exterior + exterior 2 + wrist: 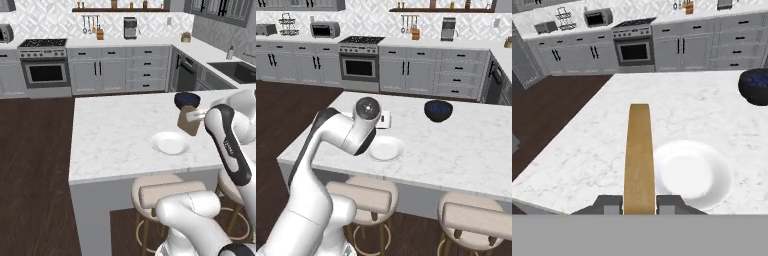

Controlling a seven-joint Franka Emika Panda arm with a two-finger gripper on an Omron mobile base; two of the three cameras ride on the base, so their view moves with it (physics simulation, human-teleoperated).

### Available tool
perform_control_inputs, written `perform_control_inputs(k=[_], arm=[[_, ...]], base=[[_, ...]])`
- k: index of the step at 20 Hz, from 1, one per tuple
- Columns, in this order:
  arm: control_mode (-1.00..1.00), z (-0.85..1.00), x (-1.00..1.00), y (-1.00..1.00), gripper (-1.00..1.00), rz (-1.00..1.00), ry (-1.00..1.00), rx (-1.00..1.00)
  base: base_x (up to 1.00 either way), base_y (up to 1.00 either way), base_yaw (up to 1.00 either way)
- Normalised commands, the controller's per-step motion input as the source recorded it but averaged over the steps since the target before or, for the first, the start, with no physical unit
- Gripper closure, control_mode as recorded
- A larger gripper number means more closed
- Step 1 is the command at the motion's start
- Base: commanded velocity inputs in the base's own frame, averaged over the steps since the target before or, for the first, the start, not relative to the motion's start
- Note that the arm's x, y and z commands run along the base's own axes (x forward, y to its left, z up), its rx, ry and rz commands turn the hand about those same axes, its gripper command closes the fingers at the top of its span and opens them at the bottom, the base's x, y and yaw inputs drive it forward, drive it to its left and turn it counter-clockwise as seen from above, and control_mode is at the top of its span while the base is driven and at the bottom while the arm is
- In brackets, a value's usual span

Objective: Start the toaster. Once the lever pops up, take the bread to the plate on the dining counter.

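Observation:
My gripper (pixel 639 204) is shut on the bread (pixel 638 160), a golden-tan slice seen edge-on between the two dark fingers. In the left base view the bread (pixel 189 122) hangs a little above the dining counter (pixel 110 135), just beyond the right side of the white plate (pixel 171 143). The hand view puts the plate (pixel 694 172) right of the slice and partly under it. From the right base camera, the plate (pixel 386 149) lies in plain view just right of my arm's upper joint. The grey toaster (pixel 266 29) stands far off on the wall counter.
A dark blue bowl (pixel 187 99) sits on the marble behind the plate, close to the hand. Round stools (pixel 167 192) stand under the counter's near edge. Stove, microwave (pixel 324 30) and grey cabinets line the far wall across dark wood floor.

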Motion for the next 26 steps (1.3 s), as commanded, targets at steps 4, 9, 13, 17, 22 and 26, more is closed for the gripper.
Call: perform_control_inputs(k=[4, 9, 13, 17, 22, 26], arm=[[-1.00, -0.66, 0.65, -0.06, 1.00, 0.10, 0.22, 0.16], [-1.00, -0.69, 0.59, -0.15, 1.00, 0.03, 0.07, 0.13], [-1.00, -0.61, 0.52, -0.18, 1.00, 0.02, 0.00, 0.06], [-1.00, -0.66, 0.35, 0.00, 1.00, 0.02, 0.01, 0.00], [-1.00, -0.22, 0.39, 0.00, 1.00, 0.00, 0.05, 0.00], [-1.00, 0.00, 0.52, 0.00, 1.00, 0.00, 0.09, 0.00]], base=[[0.00, 0.00, 0.00], [0.00, 0.00, 0.00], [0.00, 0.00, 0.00], [0.00, 0.00, 0.00], [0.00, 0.00, 0.00], [0.00, 0.00, 0.00]])
